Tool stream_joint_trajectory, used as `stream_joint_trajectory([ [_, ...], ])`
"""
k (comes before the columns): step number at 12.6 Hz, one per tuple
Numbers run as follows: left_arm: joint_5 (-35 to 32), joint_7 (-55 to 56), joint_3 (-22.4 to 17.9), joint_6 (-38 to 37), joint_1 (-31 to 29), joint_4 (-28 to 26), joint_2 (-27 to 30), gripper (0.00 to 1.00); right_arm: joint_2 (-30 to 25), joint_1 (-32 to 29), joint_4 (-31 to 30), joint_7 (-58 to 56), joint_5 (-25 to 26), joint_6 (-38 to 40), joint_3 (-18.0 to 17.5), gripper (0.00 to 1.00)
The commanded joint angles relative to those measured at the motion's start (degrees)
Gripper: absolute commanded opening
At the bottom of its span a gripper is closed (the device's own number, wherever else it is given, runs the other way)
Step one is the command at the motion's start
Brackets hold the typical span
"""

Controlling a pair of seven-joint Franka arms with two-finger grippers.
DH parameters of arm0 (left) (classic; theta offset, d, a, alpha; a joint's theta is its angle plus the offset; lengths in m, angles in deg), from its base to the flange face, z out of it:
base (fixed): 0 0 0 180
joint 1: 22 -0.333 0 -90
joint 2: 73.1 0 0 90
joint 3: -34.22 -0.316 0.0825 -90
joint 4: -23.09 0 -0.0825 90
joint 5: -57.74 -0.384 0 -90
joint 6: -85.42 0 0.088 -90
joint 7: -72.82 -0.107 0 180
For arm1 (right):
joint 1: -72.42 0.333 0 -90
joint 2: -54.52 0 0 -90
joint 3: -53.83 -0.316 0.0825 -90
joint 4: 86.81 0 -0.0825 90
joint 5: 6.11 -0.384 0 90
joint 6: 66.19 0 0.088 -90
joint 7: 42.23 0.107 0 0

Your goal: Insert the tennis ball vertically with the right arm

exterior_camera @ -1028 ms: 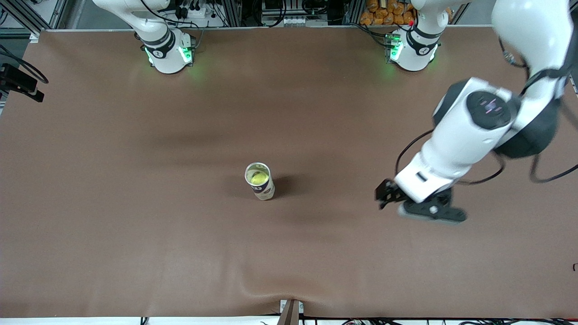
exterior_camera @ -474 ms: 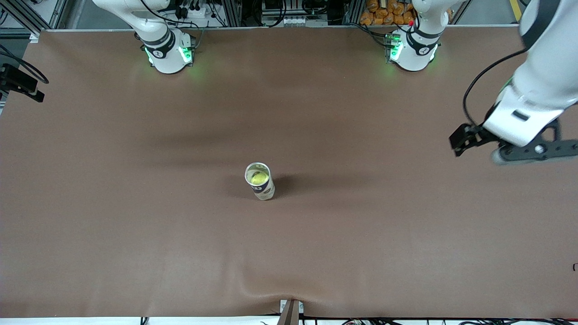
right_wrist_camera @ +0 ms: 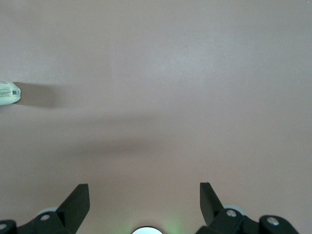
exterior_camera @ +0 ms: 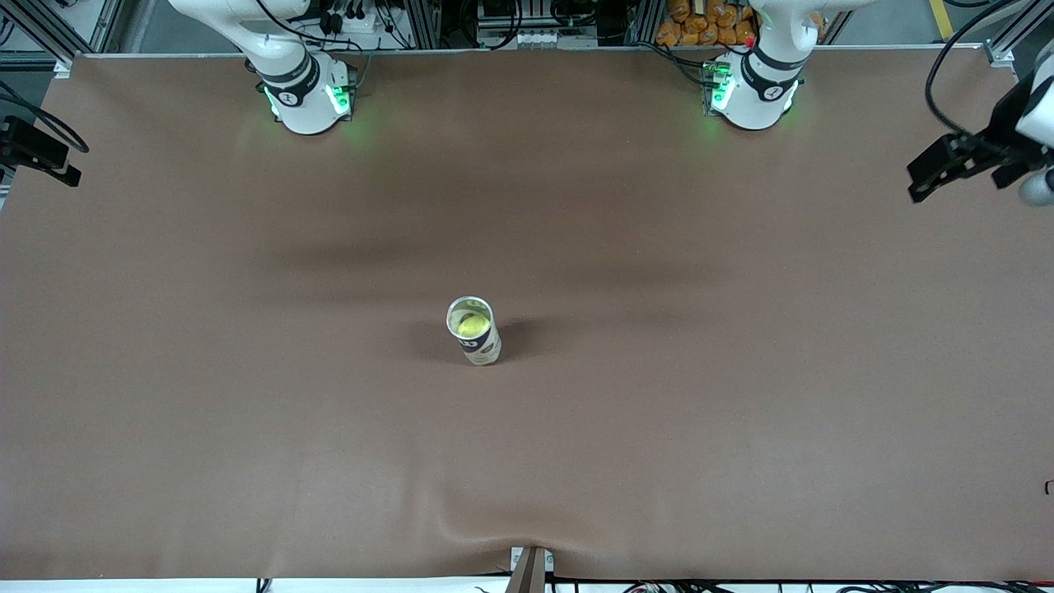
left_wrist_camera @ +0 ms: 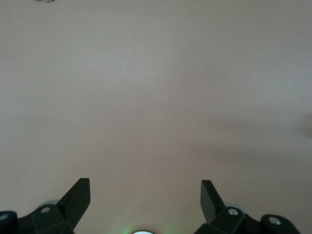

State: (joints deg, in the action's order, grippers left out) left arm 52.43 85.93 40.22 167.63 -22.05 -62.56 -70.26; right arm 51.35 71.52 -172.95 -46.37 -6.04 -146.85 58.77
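Observation:
A yellow-green tennis ball [exterior_camera: 471, 326] sits inside an upright open can [exterior_camera: 482, 346] in the middle of the brown table [exterior_camera: 247, 412]. My left gripper [exterior_camera: 924, 176] is up in the air over the table's edge at the left arm's end, apart from the can; its wrist view shows it open and empty [left_wrist_camera: 145, 181] over bare mat. My right gripper [right_wrist_camera: 144, 185] is open and empty over bare mat, with the can [right_wrist_camera: 9, 92] at the edge of its wrist view. The right gripper is at the left edge of the front view.
The right arm's base [exterior_camera: 305, 99] and the left arm's base [exterior_camera: 753, 95] stand along the table's back edge. My right gripper [exterior_camera: 37, 152] sticks in at the right arm's end. The mat has a wrinkle [exterior_camera: 494, 535] at the edge nearest the front camera.
My left arm has swung up and away from the table's middle to the left arm's end, nearly out of the front view. The can and ball have not moved.

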Motion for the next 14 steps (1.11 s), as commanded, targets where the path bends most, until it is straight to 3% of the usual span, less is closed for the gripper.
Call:
stream_joint_trajectory([
  [1, 0.74, -0.45, -2.13, 1.12, 2.16, -10.65, 7.17, 1.0, 0.1, 0.2, 0.54, 0.8, 0.11, 0.32, -0.03, 1.0],
  [5, 2.31, -0.37, -1.87, 1.12, 2.34, -13.15, 9.21, 1.0, 0.1, 0.11, 0.54, 0.8, 0.11, 0.32, -0.03, 1.0],
  [7, 4.95, -0.37, -1.78, 1.38, 2.34, -11.92, 8.42, 1.0, 0.1, 0.11, 0.54, 0.8, 0.11, 0.32, -0.03, 1.0],
  [10, 3.91, 0.33, 1.55, 0.33, 2.07, -9.37, 6.14, 1.0, 0.1, 0.38, 0.54, 0.71, 0.28, 0.06, -0.11, 1.0],
  [14, 3.81, -0.28, 1.21, 0.06, 1.81, -6.91, 5.16, 1.0, 0.1, 0.99, 0.54, 0.8, 0.72, -0.03, -0.11, 1.0],
])
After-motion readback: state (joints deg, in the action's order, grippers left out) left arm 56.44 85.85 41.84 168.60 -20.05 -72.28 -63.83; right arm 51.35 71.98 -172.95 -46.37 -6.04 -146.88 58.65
